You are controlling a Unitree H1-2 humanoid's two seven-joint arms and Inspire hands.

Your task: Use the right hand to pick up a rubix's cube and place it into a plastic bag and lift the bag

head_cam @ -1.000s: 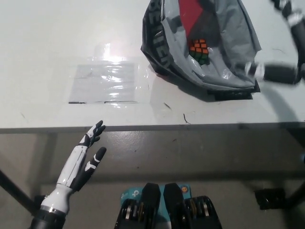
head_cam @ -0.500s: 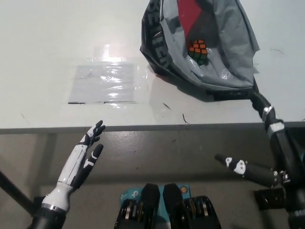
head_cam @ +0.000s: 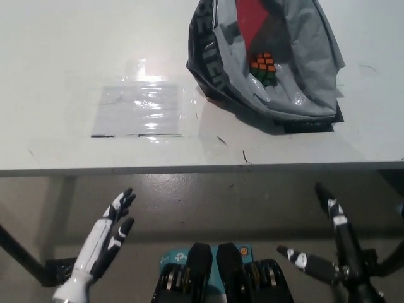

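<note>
Grey plastic bag (head_cam: pixel 284 57) holds the rubix's cube (head_cam: pixel 264 67); right hand (head_cam: pixel 331 249) and left hand (head_cam: pixel 104 243) splayed, empty.

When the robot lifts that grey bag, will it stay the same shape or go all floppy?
Probably floppy. The plastic bag looks thin and wrinkled, slumped flat on the table, so it would likely sag and fold when lifted. The cube inside may slide to the lowest point and pull it down. The shiny surface may be slippery. Both hands, left and right, are in front of the table.
</note>
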